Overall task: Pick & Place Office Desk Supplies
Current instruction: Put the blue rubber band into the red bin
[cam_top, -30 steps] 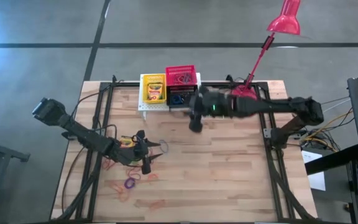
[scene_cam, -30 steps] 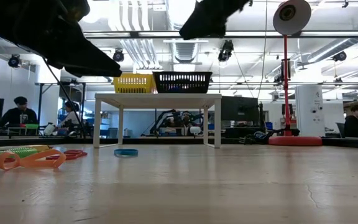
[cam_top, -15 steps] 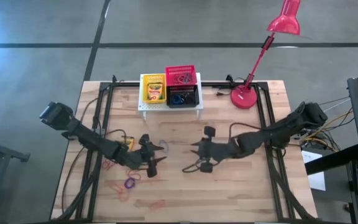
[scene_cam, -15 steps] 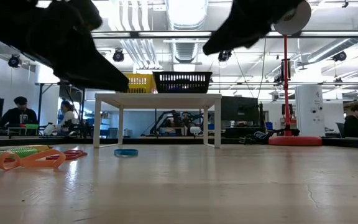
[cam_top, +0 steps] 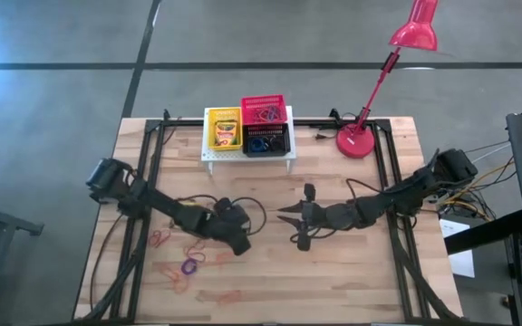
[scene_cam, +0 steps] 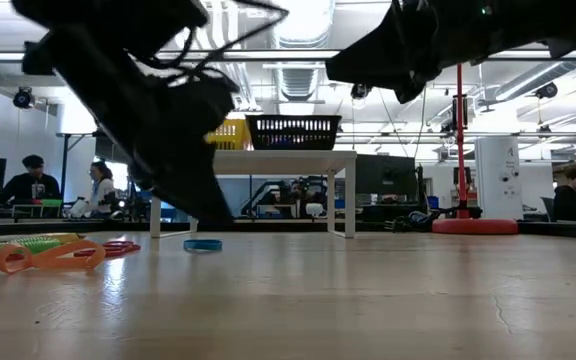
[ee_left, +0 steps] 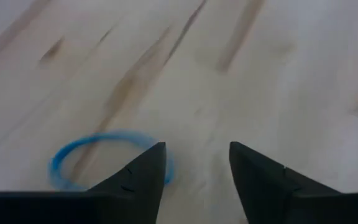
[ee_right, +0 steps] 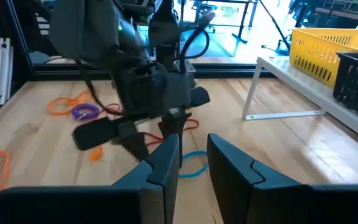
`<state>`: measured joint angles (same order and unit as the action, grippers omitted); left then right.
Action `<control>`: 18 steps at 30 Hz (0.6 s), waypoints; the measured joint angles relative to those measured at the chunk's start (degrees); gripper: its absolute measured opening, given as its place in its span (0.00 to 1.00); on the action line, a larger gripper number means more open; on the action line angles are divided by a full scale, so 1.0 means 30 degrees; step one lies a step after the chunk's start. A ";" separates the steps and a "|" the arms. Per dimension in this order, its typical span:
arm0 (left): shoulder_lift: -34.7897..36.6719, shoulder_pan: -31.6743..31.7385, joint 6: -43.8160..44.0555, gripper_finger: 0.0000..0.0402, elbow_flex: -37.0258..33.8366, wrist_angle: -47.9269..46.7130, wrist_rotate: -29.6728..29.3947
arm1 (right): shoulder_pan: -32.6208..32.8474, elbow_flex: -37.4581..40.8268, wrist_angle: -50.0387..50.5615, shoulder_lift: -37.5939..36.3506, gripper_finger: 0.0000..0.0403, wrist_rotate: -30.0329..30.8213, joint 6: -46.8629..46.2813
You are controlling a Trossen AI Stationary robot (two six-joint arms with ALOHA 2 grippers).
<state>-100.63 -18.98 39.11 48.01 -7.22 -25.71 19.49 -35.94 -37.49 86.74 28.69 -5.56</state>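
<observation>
Light wooden table [cam_top: 352, 281], white perforated stand [cam_top: 247, 159] and red lamp base [cam_top: 355, 143] at far edge, blue loop [scene_cam: 203, 245], purple loop [cam_top: 189, 266], perhaps orange loops [cam_top: 227, 297] near left front.

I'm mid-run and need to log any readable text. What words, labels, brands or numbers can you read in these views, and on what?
No text can be read in any view.
Crayon box in the yellow basket: dark printing on its yellow-and-green face, too small and blurred to read.
Blue elastic loop, red basket, black basket, red desk lamp: no markings visible.
Room behind the table: no legible signs.
</observation>
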 joint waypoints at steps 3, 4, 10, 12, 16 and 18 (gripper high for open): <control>-0.0180 0.0204 0.0943 0.40 0.0737 -0.1939 0.0276 | -0.0051 0.0007 0.0030 0.0000 0.19 -0.0007 0.0153; -0.0178 0.0241 0.1032 0.38 0.0731 -0.2069 0.0451 | -0.0082 0.0007 -0.0013 0.0000 0.19 -0.0007 0.0269; -0.0180 0.0260 0.1044 0.30 0.0315 -0.1869 0.0588 | -0.0138 0.0007 -0.0346 0.0000 0.17 -0.0007 0.0567; -0.0194 0.0325 0.1028 0.29 0.0096 -0.1732 0.0492 | -0.0124 0.0013 -0.0295 0.0007 0.17 -0.0007 0.0616; -0.0209 0.0582 0.0905 0.29 -0.0582 -0.0713 0.0449 | -0.0124 0.0015 -0.0288 0.0007 0.18 -0.0007 0.1027; -0.0187 0.0626 0.0885 0.29 -0.1094 0.0212 0.0463 | -0.0124 0.0015 -0.0288 0.0007 0.18 -0.0007 0.1005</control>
<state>-101.19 -17.10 41.76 44.73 -6.58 -24.32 19.11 -35.90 -38.35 86.76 28.67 -2.55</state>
